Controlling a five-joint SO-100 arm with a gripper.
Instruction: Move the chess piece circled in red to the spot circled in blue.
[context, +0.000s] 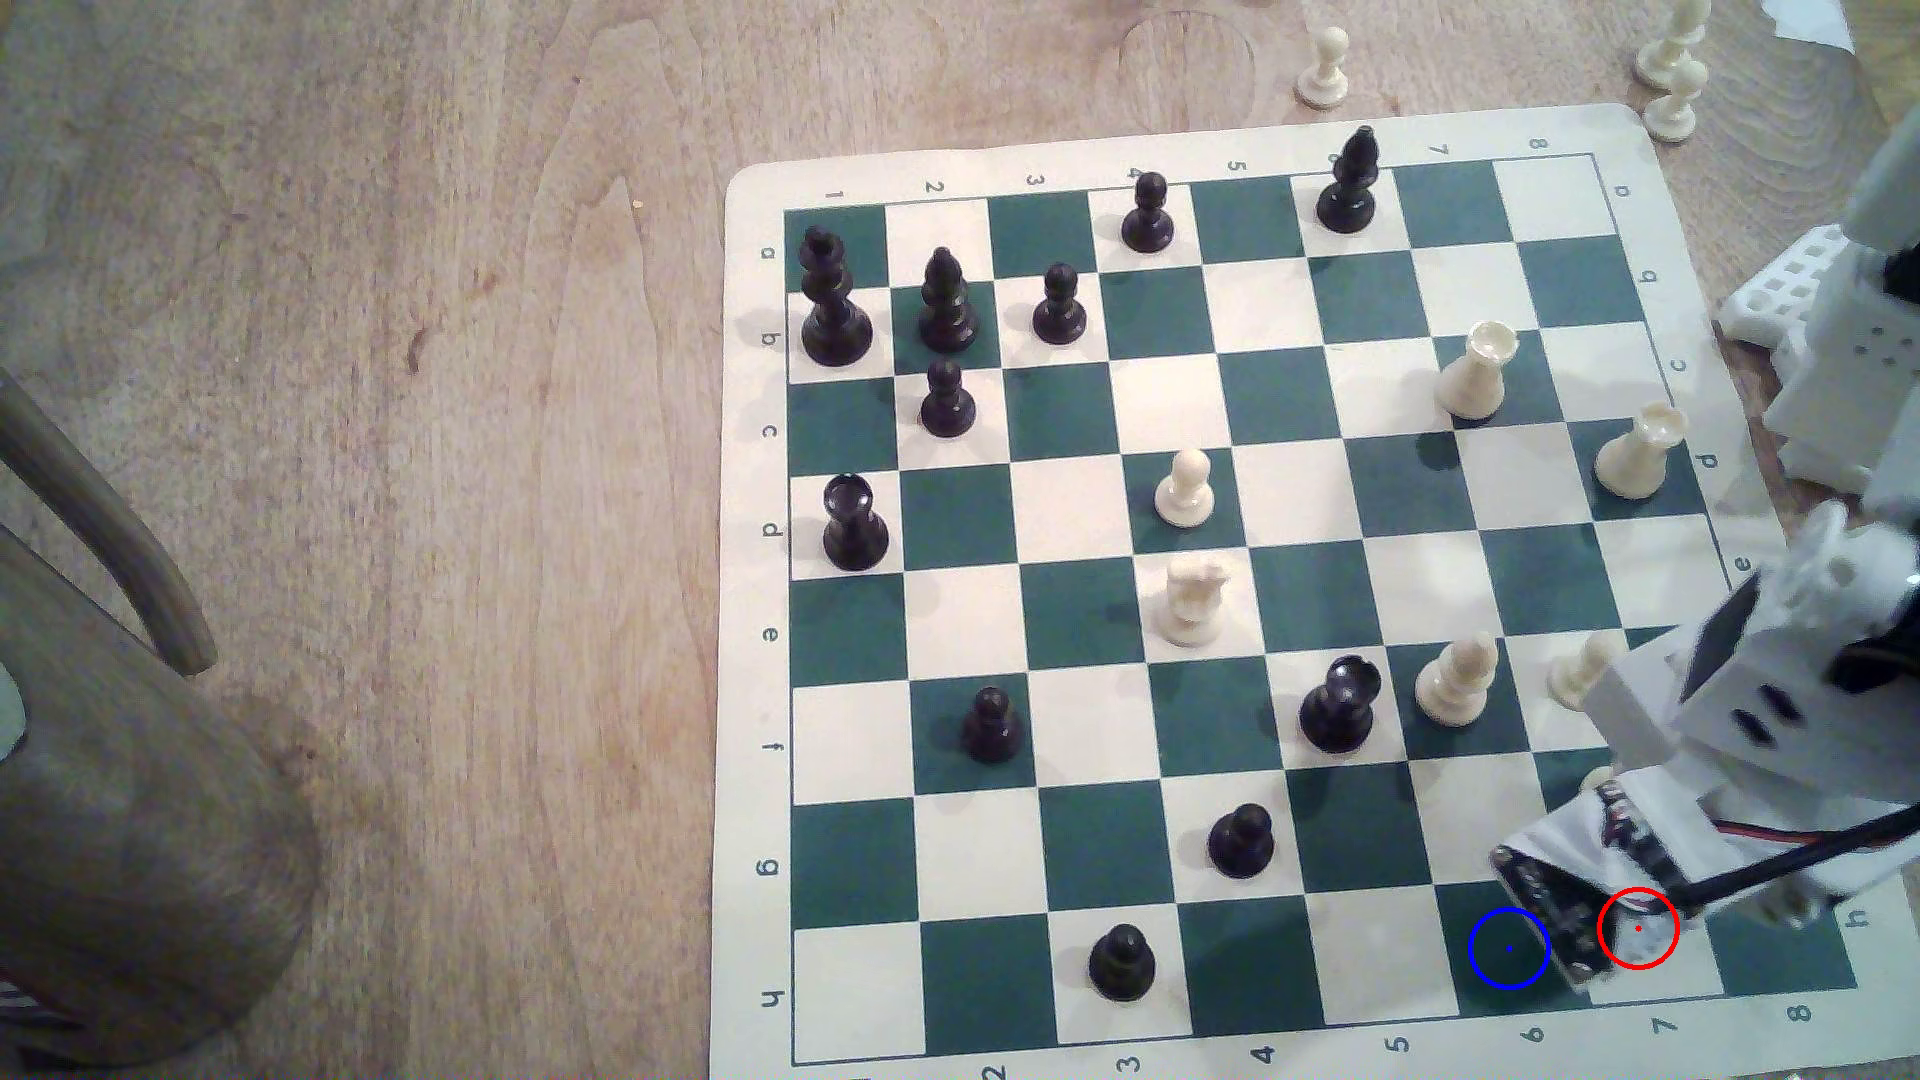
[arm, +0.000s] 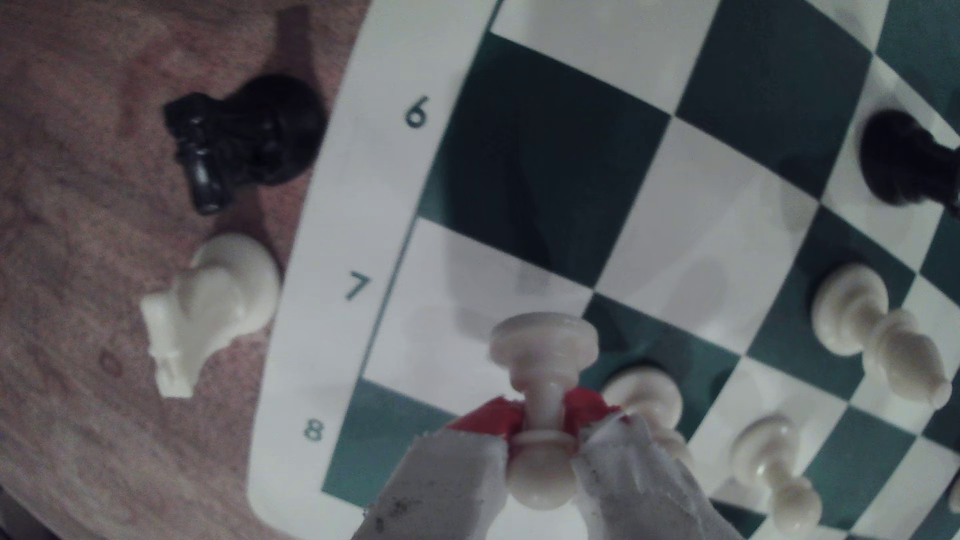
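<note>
Fingers (arm: 543, 415): red-tipped, clamped on the cream pawn's (arm: 543, 358) neck.
Pawn: above the white square by the 7.
Blue-ringed spot (context: 1509, 947): bare dark green square.

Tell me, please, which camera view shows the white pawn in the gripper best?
The wrist view: the white pawn appears large, its neck pinched between the red-tipped fingers of the gripper. In the exterior view the arm's head covers the red-ringed square, so the pawn cannot be made out.
</note>
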